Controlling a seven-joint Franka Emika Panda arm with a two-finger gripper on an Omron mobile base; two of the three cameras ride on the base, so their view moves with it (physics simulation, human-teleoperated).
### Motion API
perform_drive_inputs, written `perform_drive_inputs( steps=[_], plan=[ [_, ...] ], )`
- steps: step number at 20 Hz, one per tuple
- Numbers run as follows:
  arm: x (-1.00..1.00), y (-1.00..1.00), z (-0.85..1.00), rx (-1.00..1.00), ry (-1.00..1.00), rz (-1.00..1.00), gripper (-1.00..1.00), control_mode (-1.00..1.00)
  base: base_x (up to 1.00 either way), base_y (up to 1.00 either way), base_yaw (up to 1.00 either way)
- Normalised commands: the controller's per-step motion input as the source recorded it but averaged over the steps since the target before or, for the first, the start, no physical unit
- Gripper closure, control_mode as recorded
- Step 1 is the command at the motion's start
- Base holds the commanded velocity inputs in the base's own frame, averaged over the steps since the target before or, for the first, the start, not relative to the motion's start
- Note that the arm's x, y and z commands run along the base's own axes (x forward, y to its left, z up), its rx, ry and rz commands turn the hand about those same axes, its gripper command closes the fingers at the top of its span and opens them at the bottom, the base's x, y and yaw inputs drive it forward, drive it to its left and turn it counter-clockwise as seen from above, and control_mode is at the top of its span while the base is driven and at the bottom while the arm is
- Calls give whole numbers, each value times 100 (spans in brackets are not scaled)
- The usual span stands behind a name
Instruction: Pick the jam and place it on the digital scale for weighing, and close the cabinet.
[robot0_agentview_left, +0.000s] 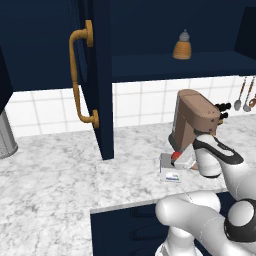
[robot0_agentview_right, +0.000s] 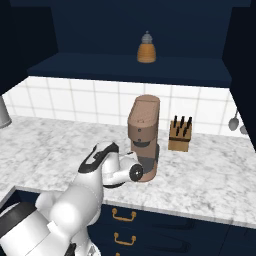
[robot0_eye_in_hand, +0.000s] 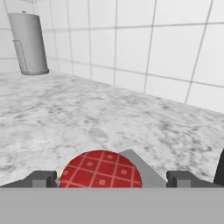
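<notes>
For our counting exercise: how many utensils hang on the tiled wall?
3: the hanging utensils cluster at the left base view's right edge, beside the coffee machine; more may lie beyond the frame.

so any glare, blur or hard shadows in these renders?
Left base view: flat even light, no glare, small red jam jar coarse and pixelated. Right base view: dark navy wall cabinet interior nearly black. Hand view: sharp throughout, faint tile sheen only.
</notes>
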Motion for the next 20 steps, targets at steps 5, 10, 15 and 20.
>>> perform_drive_inputs(
  steps=[5, 10, 15, 20],
  plan=[
    [-4, 4, 2, 3, 0, 0, -100, -100, 0, 0, 0],
    [-13, 9, 6, 2, -3, 0, -100, -100, 0, 0, 0],
    [-27, 25, 7, 5, -15, 0, -100, -100, 0, 0, 0],
    [-41, 37, 31, 7, -16, 0, -100, -100, 0, 0, 0]
  ],
)
